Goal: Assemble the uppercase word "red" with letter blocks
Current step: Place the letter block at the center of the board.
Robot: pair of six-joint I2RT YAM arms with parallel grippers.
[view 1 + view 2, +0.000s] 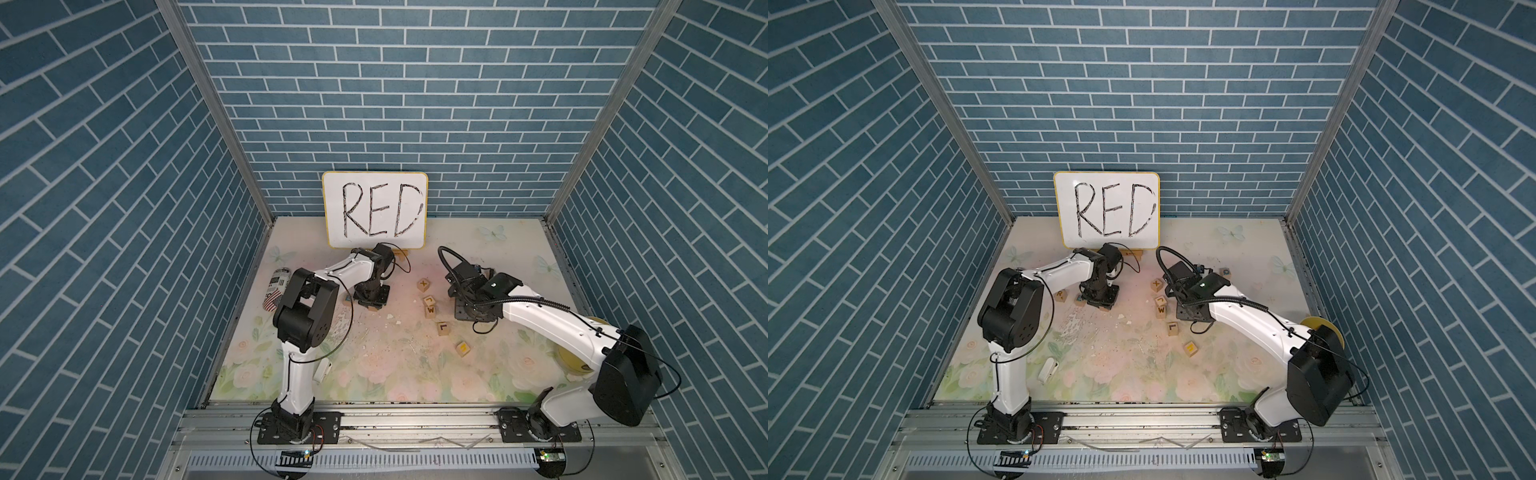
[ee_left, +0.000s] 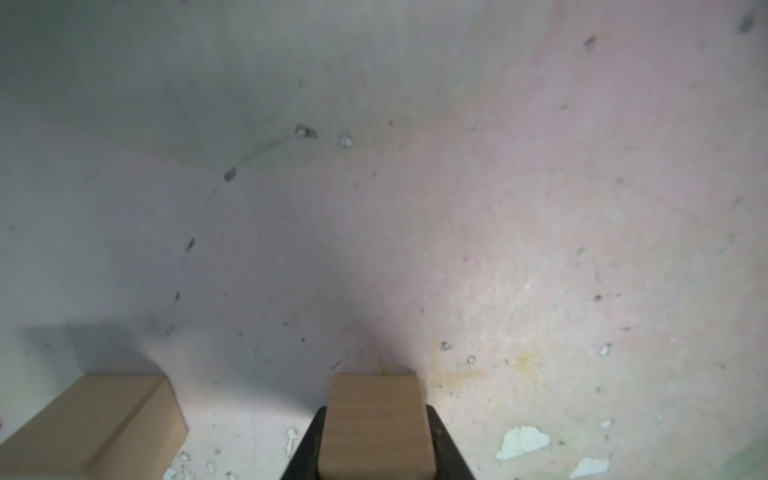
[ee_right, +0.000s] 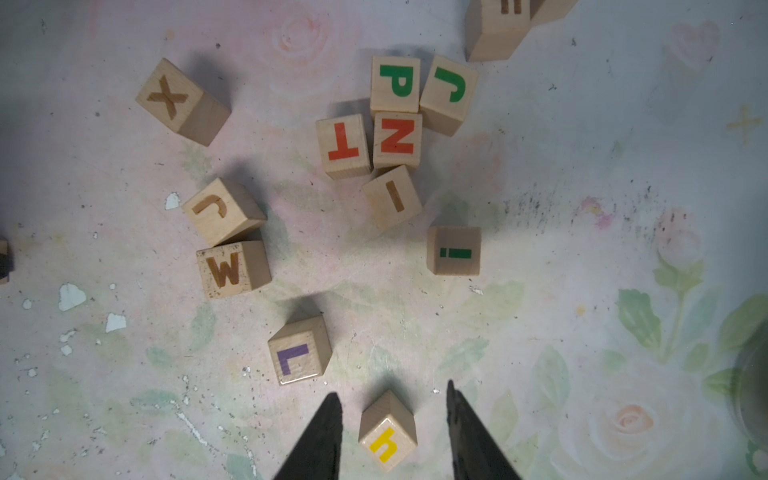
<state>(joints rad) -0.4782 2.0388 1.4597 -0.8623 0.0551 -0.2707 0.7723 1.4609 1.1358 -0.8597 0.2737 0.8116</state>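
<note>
- While the left gripper is clenched on a wooden cube, the gripped block shows only bare faces. Its letter is hidden in every view.
- Gripped block sits square between the jaws, not tilted, with the wood grain running straight across from jaw to jaw.
- It's low over the floral mat, in front of the whiteboard. Can't tell if it touches the mat.
- Just beside it is the teal-lettered block, letter too small to read.
- Next along is the R block. The dark R looks upright from the arms' side.
- Those three form a line running side to side, roughly parallel to the whiteboard's lower edge. They are cubes, so no long axis of their own.
- Whiteboard reads "RED" in black marker and has a yellow rim.
- Right gripper has its jaws apart and grasps nothing.
- Yellow-lettered cube shows between the jaws in the right wrist view, corner-on, with clear gaps on both sides.
- Loose blocks near the right arm that can be read: X block, W block, purple L block, green P block, red N block, red T block.
- Can lies by the left wall with a barcode and stars-and-stripes print. Its text is unreadable.
</note>
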